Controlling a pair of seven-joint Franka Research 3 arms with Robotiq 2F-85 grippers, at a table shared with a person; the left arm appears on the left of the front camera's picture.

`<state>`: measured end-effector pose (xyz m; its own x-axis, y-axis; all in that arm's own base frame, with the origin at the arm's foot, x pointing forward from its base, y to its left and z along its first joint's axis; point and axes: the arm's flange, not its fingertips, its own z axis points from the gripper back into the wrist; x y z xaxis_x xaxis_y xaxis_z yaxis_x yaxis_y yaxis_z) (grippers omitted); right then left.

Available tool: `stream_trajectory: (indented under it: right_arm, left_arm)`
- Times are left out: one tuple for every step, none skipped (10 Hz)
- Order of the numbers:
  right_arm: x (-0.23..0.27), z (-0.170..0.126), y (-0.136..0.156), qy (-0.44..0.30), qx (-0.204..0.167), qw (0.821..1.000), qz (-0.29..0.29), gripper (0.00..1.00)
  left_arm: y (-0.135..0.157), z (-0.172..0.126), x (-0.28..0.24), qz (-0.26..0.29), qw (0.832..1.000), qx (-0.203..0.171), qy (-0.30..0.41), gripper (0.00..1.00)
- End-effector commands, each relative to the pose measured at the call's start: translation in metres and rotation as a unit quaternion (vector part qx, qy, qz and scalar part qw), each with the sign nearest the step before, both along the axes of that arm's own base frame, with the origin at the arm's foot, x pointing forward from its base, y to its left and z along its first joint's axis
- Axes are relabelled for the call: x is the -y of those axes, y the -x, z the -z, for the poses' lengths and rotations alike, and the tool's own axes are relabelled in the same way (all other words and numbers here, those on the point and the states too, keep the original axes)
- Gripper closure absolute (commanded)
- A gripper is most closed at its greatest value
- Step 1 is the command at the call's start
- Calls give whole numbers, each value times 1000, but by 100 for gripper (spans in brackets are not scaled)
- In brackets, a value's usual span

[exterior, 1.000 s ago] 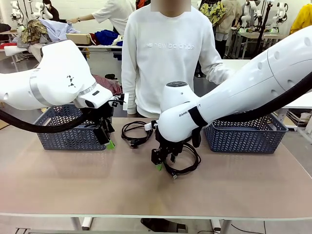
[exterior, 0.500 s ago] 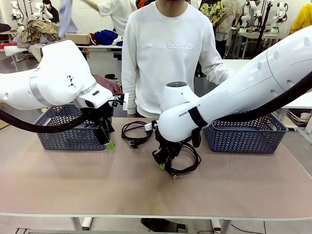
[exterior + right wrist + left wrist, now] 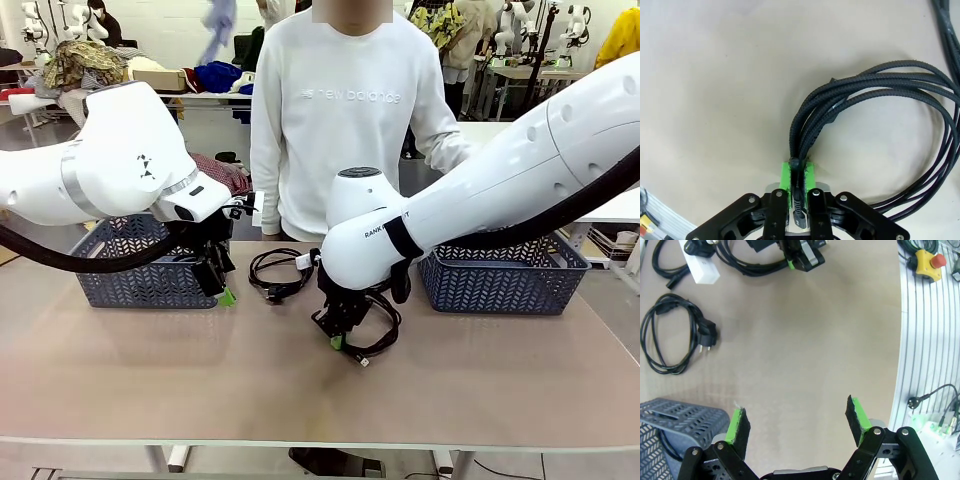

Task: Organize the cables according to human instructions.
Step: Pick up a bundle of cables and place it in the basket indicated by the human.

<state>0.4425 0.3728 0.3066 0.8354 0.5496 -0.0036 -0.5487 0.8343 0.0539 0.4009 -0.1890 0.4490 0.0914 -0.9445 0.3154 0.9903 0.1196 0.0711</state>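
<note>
Grasp step: right gripper clamped on cable, left gripper hovering with jaws apart; next likely needs a lift toward whichever basket the person indicates.

Tally by kind

Three black cable coils lay on the tabletop. Two blue-grey baskets stood on it. The left gripper and right gripper made two, and one person stood behind.

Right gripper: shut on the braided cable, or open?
Shut on it: the right gripper pinches strands of the braided cable between its green pads, no gap showing.
</note>
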Motion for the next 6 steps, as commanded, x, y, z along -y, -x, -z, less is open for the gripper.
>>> stream_trajectory:
  right_arm:
    - [-8, -13, 9, 1, -19, 1000, 4, 100]
    - [-8, -21, 15, 4, -8, 1000, -5, 100]
    - [-6, -29, 17, 19, 12, 1000, -21, 100]
    - [-4, -39, 17, 29, 25, 999, -32, 100]
    - [3, -52, 17, 29, 28, 998, -56, 100]
    - [13, -68, 17, 25, 28, 994, -100, 100]
  left_arm:
    - [0, -1, -2, -1, 1000, 0, -3, 0]
    - [0, -1, -2, -1, 1000, 0, -3, 0]
    - [0, -1, -2, -1, 1000, 0, -3, 0]
    - [0, -1, -2, -1, 1000, 0, -3, 0]
    - [0, -1, -2, -1, 1000, 0, -3, 0]
    - [0, -1, -2, -1, 1000, 0, -3, 0]
